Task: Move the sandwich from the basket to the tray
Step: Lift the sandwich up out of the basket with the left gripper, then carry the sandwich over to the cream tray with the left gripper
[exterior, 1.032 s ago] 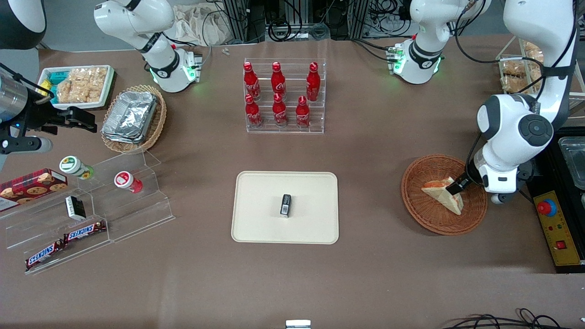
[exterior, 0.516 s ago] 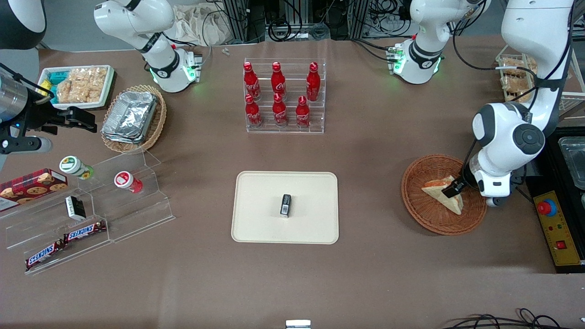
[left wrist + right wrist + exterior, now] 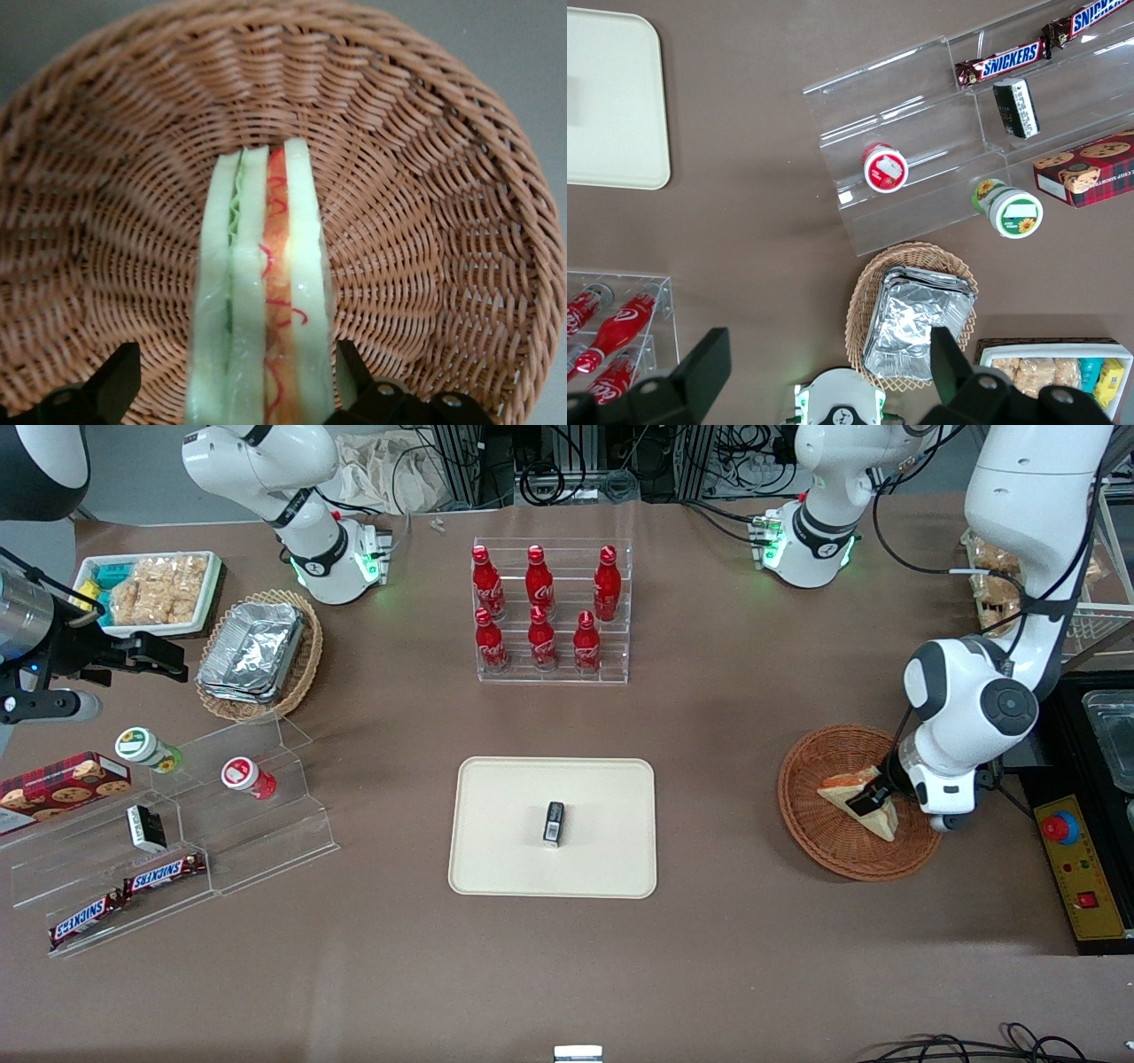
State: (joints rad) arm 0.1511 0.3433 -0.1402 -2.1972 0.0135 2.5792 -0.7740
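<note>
Front view: the basket (image 3: 858, 804) is sitting toward the working arm's end of the table (image 3: 726, 717), with its rim near the black control box (image 3: 1079, 868) at that end. Bare tabletop is lying between the basket and the tray (image 3: 496, 859), which is resting near the table's middle. A small dark object (image 3: 554, 822) is standing at the tray's centre, leaving cream surface around it up to the low rim. The acrylic rack of red bottles (image 3: 547, 613) is standing farther from the front camera than the tray and well apart from it.

The sandwich (image 3: 858, 802) is lying in the basket, in the part of the bowl under the arm's wrist. The gripper (image 3: 864, 799) is reaching down onto it inside the rim.

Left wrist view: the sandwich (image 3: 261, 292) is standing on edge between the two dark fingers (image 3: 111, 385), its white bread layers and its red-orange and green filling facing the camera. The fingers are spread at moderate width, flanking the wedge. One finger is sitting just beside the bread; the other is showing a gap of wicker (image 3: 425, 177) before the bread begins. Whether either pad is pressing on the bread cannot be told. The basket's wall is rising around the sandwich on all visible sides.
</note>
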